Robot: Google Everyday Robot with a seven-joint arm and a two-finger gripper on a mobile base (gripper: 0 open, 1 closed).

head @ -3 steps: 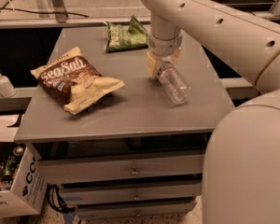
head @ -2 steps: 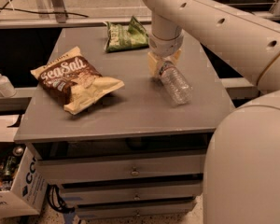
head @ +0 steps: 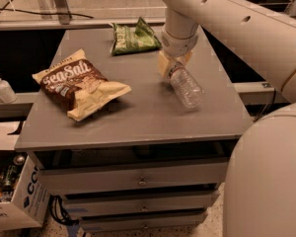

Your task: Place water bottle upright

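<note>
Gripper (head: 173, 64) at upper centre-right of frame, over far right part of grey table (head: 138, 120), pointing down from white arm (head: 227, 14). Fingers clamped on either side of neck end of water bottle (head: 186, 87). Bottle tilted, cap end up in gripper, base slanting toward lower right; cannot tell if base touches tabletop. Brown chip bag (head: 79, 83) at left of table, well apart. Green bag (head: 134, 36) at far edge. Pump bottle (head: 1, 87) at left frame edge, off table.
</note>
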